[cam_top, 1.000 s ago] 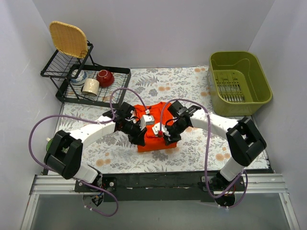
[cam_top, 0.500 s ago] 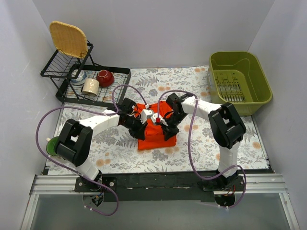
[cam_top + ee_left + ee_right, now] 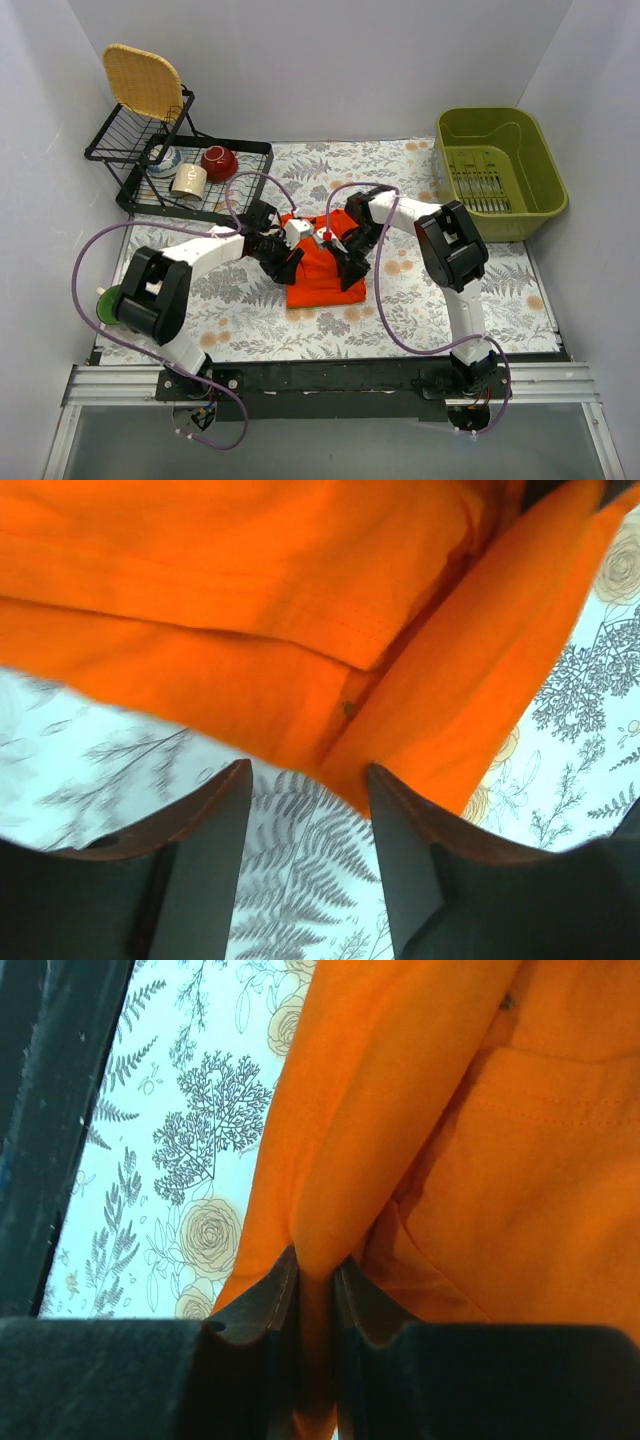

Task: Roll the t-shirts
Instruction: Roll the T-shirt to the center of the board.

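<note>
Right gripper: the right gripper point(image 3: 315, 1260) is seen clenched on a raised fold of the t-shirt point(image 3: 500, 1160), with cloth pinched between its narrow jaws at the lower middle of the wrist view.
Left gripper: the left gripper point(image 3: 308, 770) is seen released, its jaws well apart; only the tip of an orange fold hangs at the finger ends, and nothing is gripped.
T-shirt: the t-shirt point(image 3: 322, 282) is found at the middle of the top view as a compact folded bundle on the floral tablecloth point(image 3: 440, 300), flanked by the left gripper point(image 3: 290, 262) and the right gripper point(image 3: 350, 268).
Change: over the last second both grippers have been carried towards the upper part of the frame, the right elbow has been swung up from the lower right, and the bundle's lower edge has been drawn slightly upward.
Meaning: a roll is judged to be under way and only partly done. With one side let go, an uneven roll could result unless the left edge is taken again.
Surroundings: the wire rack point(image 3: 140, 195) at upper left and the green tub point(image 3: 455, 200) at upper right are left untouched.
</note>
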`<state>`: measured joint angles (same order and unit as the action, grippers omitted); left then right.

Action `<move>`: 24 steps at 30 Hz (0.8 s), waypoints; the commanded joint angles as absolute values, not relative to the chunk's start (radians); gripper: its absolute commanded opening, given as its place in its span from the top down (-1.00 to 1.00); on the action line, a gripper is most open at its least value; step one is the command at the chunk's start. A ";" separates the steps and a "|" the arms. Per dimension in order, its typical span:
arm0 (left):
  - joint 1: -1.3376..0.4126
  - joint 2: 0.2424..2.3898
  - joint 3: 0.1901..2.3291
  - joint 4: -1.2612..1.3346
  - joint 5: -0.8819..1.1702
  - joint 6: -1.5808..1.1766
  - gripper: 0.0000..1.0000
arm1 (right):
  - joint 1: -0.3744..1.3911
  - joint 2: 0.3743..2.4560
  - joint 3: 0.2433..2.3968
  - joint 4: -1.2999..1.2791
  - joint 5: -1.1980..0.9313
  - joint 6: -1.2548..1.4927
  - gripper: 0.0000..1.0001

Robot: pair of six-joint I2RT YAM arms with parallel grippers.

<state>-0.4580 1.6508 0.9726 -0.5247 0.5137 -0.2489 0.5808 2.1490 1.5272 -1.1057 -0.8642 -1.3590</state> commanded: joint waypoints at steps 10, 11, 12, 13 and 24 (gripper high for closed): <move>-0.687 1.244 0.721 -0.276 0.482 -0.101 -0.09 | 0.523 2.365 1.724 -1.255 -0.861 -1.232 0.65; -0.705 1.243 0.710 -0.265 0.480 -0.095 -0.08 | 0.522 2.382 1.733 -1.264 -0.861 -1.235 0.65; -0.713 1.246 0.698 -0.259 0.480 -0.097 -0.08 | 0.522 2.388 1.750 -1.267 -0.861 -1.232 0.65; -0.718 1.250 0.681 -0.244 0.476 -0.095 -0.07 | 0.522 2.399 1.755 -1.273 -0.859 -1.224 0.65; -0.747 1.341 0.557 -0.144 0.385 -0.006 -0.08 | 0.522 2.413 1.772 -1.279 -0.857 -1.216 0.65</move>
<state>-0.7372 1.3113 0.5896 -0.1986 0.4343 -0.0654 0.5301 2.3779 1.7580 -1.3376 -0.9565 -1.1954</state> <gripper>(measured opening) 0.548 0.223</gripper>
